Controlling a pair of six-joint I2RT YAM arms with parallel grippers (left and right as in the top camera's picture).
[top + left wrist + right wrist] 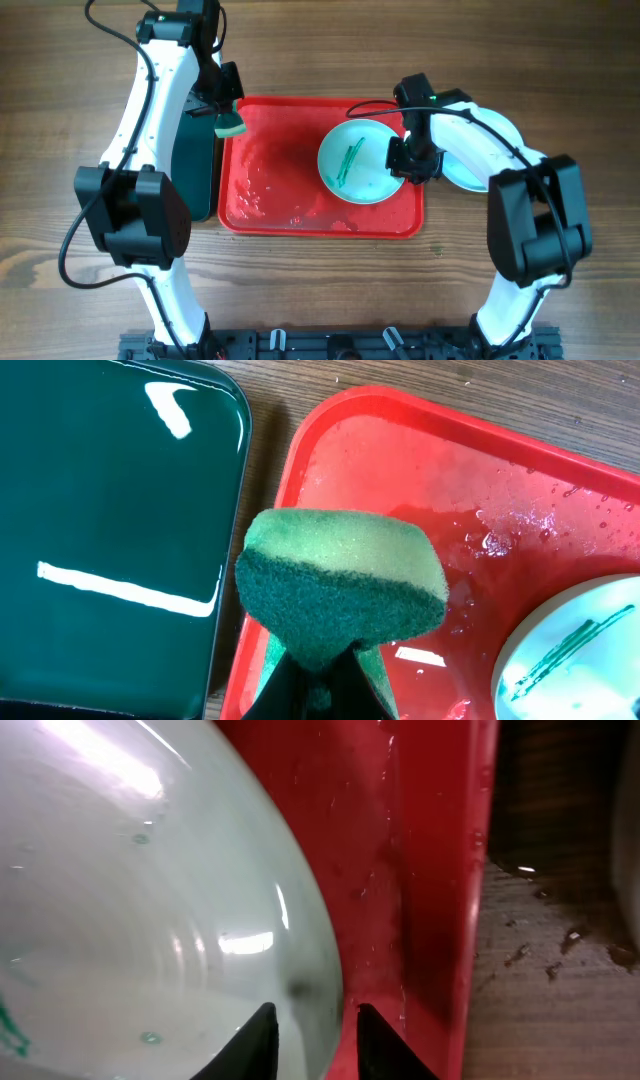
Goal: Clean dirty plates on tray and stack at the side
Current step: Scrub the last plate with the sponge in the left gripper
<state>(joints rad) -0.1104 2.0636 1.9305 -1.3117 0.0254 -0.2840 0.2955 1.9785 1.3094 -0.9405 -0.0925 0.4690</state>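
**Streaked plate lying in the tray, right gripper at its rim, sponge hanging at the far end**

A pale turquoise plate [358, 160] with green streaks [350, 162] is lying flat in the right part of the red tray [270, 185], whose floor is glistening with water drops. The right gripper [320, 1045] is sitting at the plate's right edge with one finger over the plate and the other outside the rim. Whether it is actually pinching the rim cannot be told. Just right of the tray, a second plate [466, 180] is resting on the table [60, 120], partly hidden under the right arm. At the tray's upper left corner the left gripper [320, 685] is clenching a green sponge [340, 585] above the tray's rim, just beside the dark green tray [195, 165].
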